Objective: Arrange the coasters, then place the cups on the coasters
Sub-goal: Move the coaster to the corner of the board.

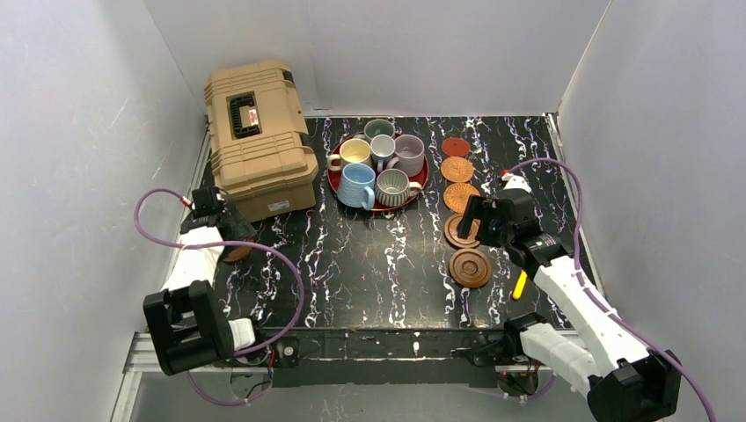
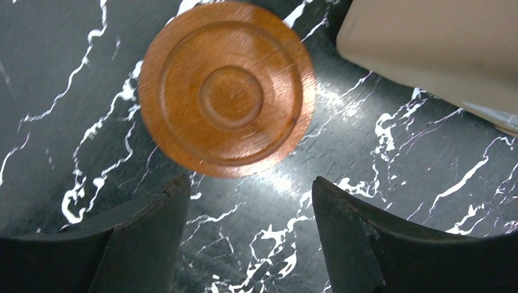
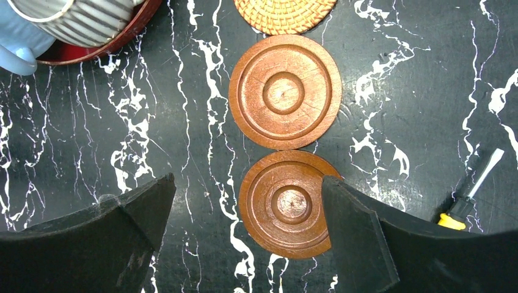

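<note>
Step in hand: arranging the coasters. The left pincer [image 2: 249, 186] is released and empty. The stray wooden coaster [image 2: 227, 88] lies flat on the desk [image 1: 378, 272] just ahead of its fingertips, beside the tan toolbox [image 1: 259, 132]. The right pincer [image 3: 247, 183] is released above the coaster row [image 1: 457, 169]. Next move: descend and clench on the stray disc (thin, awkward to pinch). The red tray [image 1: 333, 180] holds all six mugs [image 1: 378, 163].

Reaches forward on the left with the elbow folded back near the base, left pincer [image 2: 249, 183] pointing down, fingers parted, gripping nothing. Stretches forward on the right, right pincer [image 3: 247, 180] also facing down, spread wide, empty
</note>
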Available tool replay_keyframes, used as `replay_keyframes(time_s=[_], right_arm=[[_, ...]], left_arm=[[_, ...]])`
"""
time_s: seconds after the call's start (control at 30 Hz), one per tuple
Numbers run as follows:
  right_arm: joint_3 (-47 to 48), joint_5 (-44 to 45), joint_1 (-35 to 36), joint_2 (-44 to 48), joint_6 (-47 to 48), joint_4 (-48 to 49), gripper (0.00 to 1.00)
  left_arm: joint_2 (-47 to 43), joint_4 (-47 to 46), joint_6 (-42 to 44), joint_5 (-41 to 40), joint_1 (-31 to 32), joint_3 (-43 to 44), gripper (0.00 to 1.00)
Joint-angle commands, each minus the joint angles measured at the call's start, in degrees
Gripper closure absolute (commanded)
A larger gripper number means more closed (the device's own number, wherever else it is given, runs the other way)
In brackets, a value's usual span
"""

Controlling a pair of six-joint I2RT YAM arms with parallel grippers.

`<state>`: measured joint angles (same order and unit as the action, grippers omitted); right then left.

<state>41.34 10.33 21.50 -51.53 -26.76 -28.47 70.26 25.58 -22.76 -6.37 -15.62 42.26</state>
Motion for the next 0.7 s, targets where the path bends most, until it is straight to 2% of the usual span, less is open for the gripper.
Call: replay_keyframes(time_s=[0.0,0.17,0.4,0.67], right_arm=[[-0.8,0.2,-0.3,1.6,0.2,1.1,0.02],[-1.1,0.0,-0.4,1.5,0.1,1.3,0.02],[-1.6,-0.3,-0.5,1.7,-0.1,1.7,0.02],[-1.4,-0.2,-0.6,2.7,-0.3,1.3,0.02]], left_arm=[[2.1,-8.0,2.3,2.8,-0.3,1.5,0.31],[4.4,-12.5,3.4,4.0,-0.3,1.1,0.32],[10.1,-11.8,1.0,6.1,0.4,1.6,0.34],[9.9,-4.8,-4.9,3.5,9.1,1.0,0.37]])
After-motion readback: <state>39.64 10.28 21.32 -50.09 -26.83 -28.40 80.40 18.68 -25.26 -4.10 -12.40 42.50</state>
